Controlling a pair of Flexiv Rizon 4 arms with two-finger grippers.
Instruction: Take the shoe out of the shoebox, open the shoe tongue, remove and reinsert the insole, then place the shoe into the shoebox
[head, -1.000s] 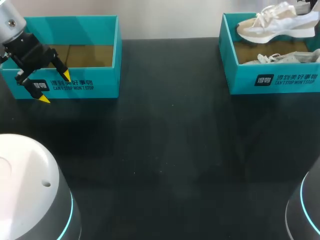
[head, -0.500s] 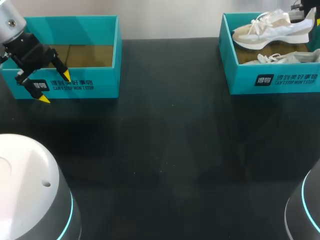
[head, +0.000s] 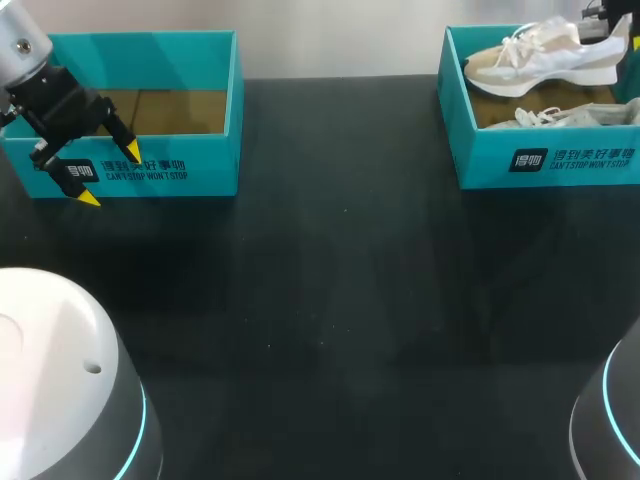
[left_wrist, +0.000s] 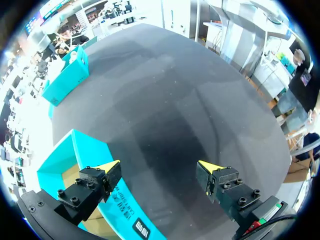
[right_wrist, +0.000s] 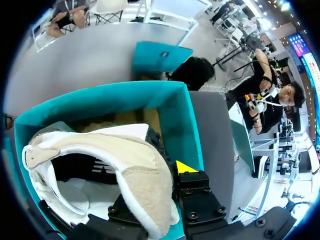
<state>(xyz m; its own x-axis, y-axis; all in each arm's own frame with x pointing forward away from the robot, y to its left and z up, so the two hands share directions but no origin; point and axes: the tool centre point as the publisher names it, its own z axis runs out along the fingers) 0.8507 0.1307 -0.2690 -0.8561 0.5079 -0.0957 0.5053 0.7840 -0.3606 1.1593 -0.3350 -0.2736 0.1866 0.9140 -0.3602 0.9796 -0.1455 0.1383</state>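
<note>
High rear head view; 2 close wrist views, right shoebox (head: 545, 165) seemingly shared.

My hand (right_wrist: 155, 187) grips a sneaker (right_wrist: 125, 155) by its heel, and the beige suede collar with its white padded edge lies right across my fingers. One yellow-tipped finger (right_wrist: 186, 168) rests against the outside of the heel. The other is hidden behind the collar, with only its black base showing. The sneaker's mouth is turned toward me, showing dark lining and a pale inside. Behind it is the open teal shoebox (right_wrist: 182, 120), with a patch of its brown cardboard floor visible past the heel. Farther off on the grey table (right_wrist: 85, 57) stands a second teal shoebox (right_wrist: 160, 56), well apart from the first.
</note>
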